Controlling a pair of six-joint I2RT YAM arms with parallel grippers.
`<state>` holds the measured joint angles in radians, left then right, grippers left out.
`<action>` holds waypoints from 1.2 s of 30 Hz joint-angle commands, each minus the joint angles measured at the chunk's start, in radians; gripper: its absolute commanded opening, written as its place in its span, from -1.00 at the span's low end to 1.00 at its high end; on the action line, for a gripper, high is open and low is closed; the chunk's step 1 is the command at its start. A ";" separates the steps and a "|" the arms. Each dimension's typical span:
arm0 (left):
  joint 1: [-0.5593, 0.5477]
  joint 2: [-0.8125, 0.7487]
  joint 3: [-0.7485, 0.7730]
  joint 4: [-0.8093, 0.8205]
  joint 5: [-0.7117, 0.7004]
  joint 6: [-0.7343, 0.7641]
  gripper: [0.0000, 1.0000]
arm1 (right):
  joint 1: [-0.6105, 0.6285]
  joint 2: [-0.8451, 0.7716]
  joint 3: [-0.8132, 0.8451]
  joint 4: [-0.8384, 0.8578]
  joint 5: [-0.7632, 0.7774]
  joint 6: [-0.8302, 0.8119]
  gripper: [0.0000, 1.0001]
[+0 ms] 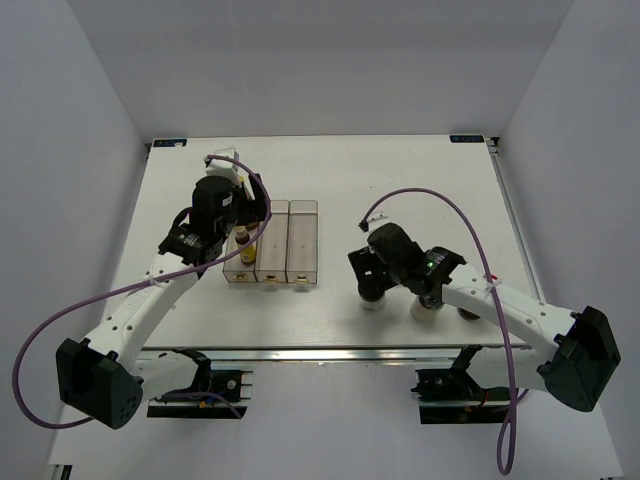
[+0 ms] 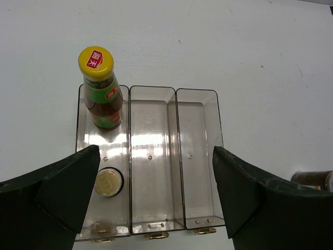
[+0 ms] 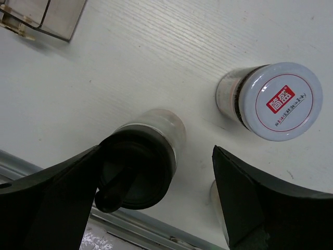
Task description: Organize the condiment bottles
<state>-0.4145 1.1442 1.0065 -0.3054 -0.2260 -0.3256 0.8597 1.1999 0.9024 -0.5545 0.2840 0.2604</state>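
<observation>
Black-lidded shaker (image 3: 138, 172) between spread R gripper (image 3: 156, 156), maybe touching; L gripper (image 2: 156, 156) spread above tray (image 2: 179, 156).

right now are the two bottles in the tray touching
Apart. The left wrist view shows bare tray floor between the tall sauce bottle and the small gold-capped bottle.

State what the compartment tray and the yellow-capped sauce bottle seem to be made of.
Compartment tray: clear, faintly smoky hard plastic, probably acrylic; the table shows through and its floor glares. Yellow-capped sauce bottle: apparently clear glass, glossy, dark sauce visible; cap material unclear.
</observation>
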 commanded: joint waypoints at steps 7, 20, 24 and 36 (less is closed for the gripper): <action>0.002 -0.032 -0.005 0.014 -0.022 -0.001 0.96 | 0.009 -0.020 0.000 -0.056 0.093 0.046 0.78; 0.002 -0.014 -0.008 0.025 -0.026 -0.004 0.96 | 0.009 -0.019 0.068 -0.015 0.061 0.030 0.79; 0.002 -0.009 -0.008 0.025 -0.033 -0.004 0.96 | 0.009 -0.023 0.093 0.010 0.057 0.025 0.79; 0.002 -0.009 -0.013 0.023 -0.055 -0.003 0.96 | 0.009 0.064 0.069 -0.002 0.027 0.037 0.79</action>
<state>-0.4145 1.1446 1.0031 -0.3038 -0.2653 -0.3267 0.8642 1.2476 0.9592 -0.5674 0.3077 0.2958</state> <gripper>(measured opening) 0.982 0.893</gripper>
